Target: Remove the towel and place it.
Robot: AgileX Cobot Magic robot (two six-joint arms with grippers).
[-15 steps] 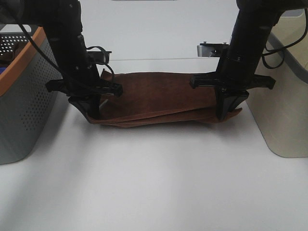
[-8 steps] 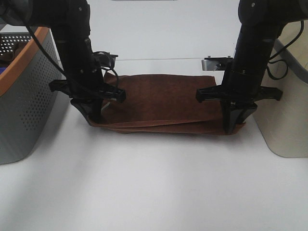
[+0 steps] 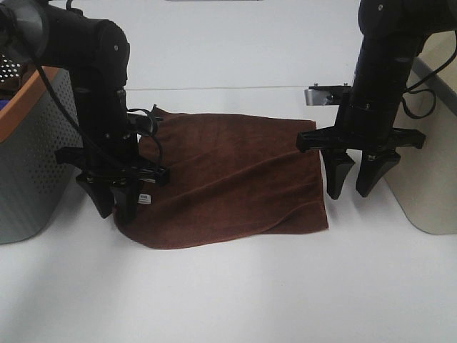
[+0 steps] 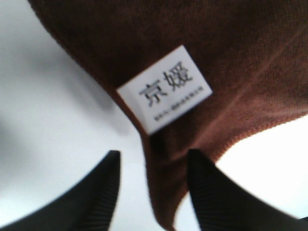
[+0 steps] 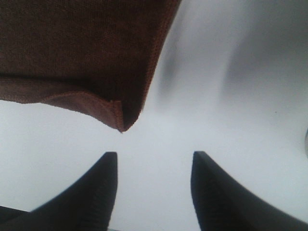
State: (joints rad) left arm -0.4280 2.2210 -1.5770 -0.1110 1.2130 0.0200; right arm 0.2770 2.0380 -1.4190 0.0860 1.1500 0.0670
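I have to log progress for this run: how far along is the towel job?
Nearly finished, it seems. Done: the towel lies spread flat on the white table between the two baskets. In hand: both pincers are open; the right pincer is clear of the cloth, while the left pincer hangs over the corner with the white tag. Left: probably only pulling the arms away.

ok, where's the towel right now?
In the exterior high view the brown towel lies spread on the white table, mid-frame between the grey perforated basket on the left and the beige bin on the right, both open grippers at its near corners.
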